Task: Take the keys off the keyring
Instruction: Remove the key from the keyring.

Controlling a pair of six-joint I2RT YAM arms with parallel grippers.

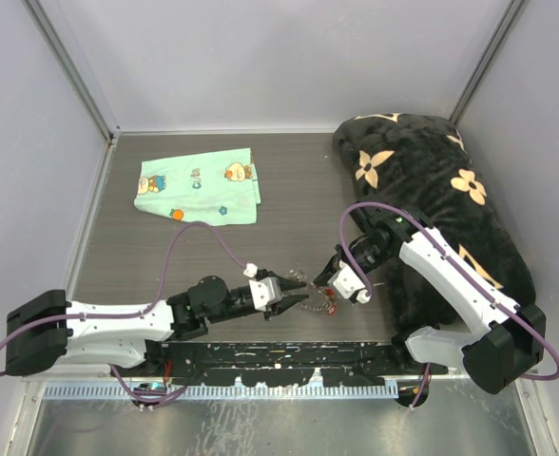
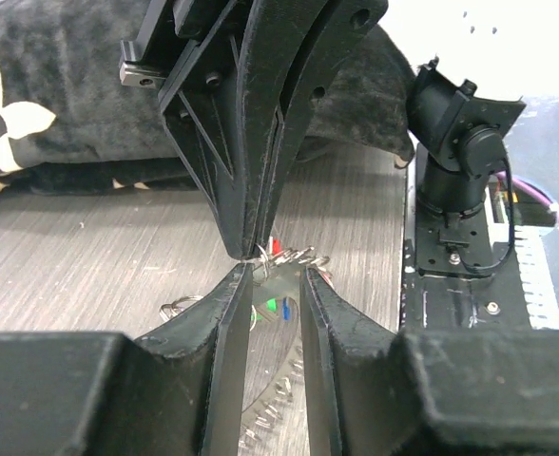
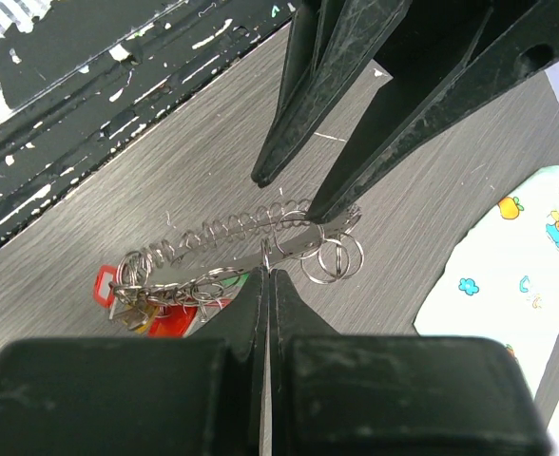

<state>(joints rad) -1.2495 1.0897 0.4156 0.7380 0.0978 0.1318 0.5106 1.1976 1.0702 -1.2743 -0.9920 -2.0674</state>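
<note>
Pinching the thin silver wire keyring at the right gripper, with jaws pressed flat together on the wire. Straddling one end of that loop with the left gripper, tip to tip with the right one: jaws narrowed yet apart, one fingertip touching the wire (no firm hold visible there). Bunched on the ring just beside the right gripper's tips, hanging above the grey wood-grain table: small silver keys with coloured plastic heads, red plainest, green and blue glimpsed between the left fingers. Well beyond both grippers, a mint-green cartoon-print cloth; behind the right gripper, a black plush blanket with cream flowers.
</note>
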